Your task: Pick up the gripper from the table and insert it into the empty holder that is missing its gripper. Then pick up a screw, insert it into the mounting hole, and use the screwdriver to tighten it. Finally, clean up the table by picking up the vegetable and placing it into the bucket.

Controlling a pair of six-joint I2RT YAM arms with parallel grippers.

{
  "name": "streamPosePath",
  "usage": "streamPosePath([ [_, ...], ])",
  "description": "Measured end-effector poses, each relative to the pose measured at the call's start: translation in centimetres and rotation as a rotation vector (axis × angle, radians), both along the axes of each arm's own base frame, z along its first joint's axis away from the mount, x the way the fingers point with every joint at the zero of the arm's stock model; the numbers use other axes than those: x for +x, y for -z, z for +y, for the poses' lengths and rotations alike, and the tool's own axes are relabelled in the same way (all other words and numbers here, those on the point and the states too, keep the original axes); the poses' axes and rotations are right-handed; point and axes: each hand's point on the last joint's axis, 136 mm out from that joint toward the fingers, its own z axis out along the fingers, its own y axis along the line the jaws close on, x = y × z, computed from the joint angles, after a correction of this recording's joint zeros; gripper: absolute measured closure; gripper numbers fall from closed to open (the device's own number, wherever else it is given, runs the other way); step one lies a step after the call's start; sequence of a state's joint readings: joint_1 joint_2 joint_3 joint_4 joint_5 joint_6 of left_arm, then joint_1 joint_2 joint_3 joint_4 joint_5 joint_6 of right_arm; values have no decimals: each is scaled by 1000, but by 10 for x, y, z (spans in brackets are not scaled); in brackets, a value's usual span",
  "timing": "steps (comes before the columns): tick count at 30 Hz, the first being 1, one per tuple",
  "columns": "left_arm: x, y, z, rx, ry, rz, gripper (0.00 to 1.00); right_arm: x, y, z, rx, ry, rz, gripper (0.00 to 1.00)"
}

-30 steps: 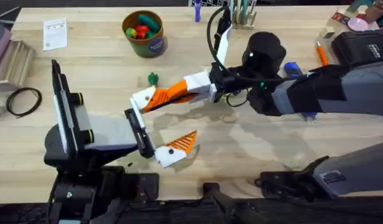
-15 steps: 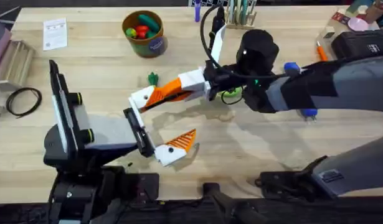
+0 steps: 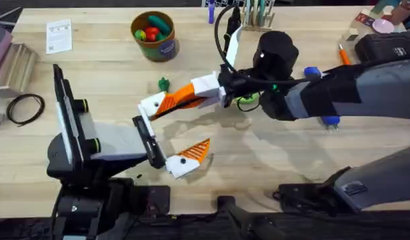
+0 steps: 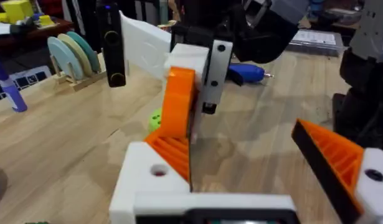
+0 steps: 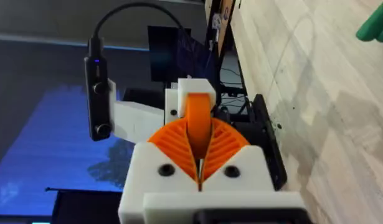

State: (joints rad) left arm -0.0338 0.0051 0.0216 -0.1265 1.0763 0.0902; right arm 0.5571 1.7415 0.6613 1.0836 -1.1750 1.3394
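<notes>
My right gripper (image 3: 181,97) reaches across from the right and is shut on the orange gripper wedge (image 3: 181,100) (image 5: 198,121). It holds the wedge by its tip, with the wedge's base in the white holder (image 3: 150,107) (image 4: 141,180) on the far finger of my left gripper (image 3: 171,133), which stands open. The near left finger (image 3: 190,159) carries its own orange pad. In the left wrist view the wedge (image 4: 179,102) is the ribbed orange piece low down, at the holder. The blue screwdriver (image 3: 312,72) (image 4: 247,73) lies mostly under the right arm. The green vegetable (image 3: 164,85) (image 5: 375,25) lies just beyond the holder. The bucket (image 3: 161,48) stands farther back. The screw is out of view.
Toy produce fills the bucket. A small green disc (image 3: 245,102) lies under the right wrist. A black cable loop (image 3: 25,108) and a paper card (image 3: 59,35) sit at the left. An orange pen tool (image 3: 344,59) and a black box (image 3: 391,50) are at the right.
The right arm's wrist has shifted a little to the left and back, while the wedge's base stayed at the holder. The left arm has not moved.
</notes>
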Motion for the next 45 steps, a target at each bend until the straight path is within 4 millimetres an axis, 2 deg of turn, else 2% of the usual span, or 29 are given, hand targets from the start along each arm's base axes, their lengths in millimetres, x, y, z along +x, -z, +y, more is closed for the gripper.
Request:
streamPosePath([
  [13,0,0,0,0,0,0,15,1,1,0,-2,4,3,990],
  [14,0,0,0,0,0,0,15,1,1,0,-4,7,7,921],
  [18,-7,0,-4,-4,45,6,15,13,-4,3,3,60,-13,344],
  [19,-8,0,-4,-5,50,6,15,16,-5,3,6,69,-21,230],
  [20,-9,0,-5,-5,55,7,15,19,-6,2,8,80,-27,196],
  [28,-10,0,-5,-7,66,9,15,47,-8,-19,11,175,-58,176],
  [35,-11,0,-5,-7,66,9,15,68,-25,-55,-27,283,-113,175],
  [38,-11,0,-5,-7,67,9,15,69,-12,-77,-162,353,-42,174],
  [41,-11,0,-5,-7,67,9,15,62,1,-100,-329,417,-8,173],
  [43,-11,0,-5,-7,67,9,15,56,0,-114,-445,453,-35,172],
  [45,-11,0,-5,-7,67,9,15,53,-13,-128,-552,488,-100,172],
])
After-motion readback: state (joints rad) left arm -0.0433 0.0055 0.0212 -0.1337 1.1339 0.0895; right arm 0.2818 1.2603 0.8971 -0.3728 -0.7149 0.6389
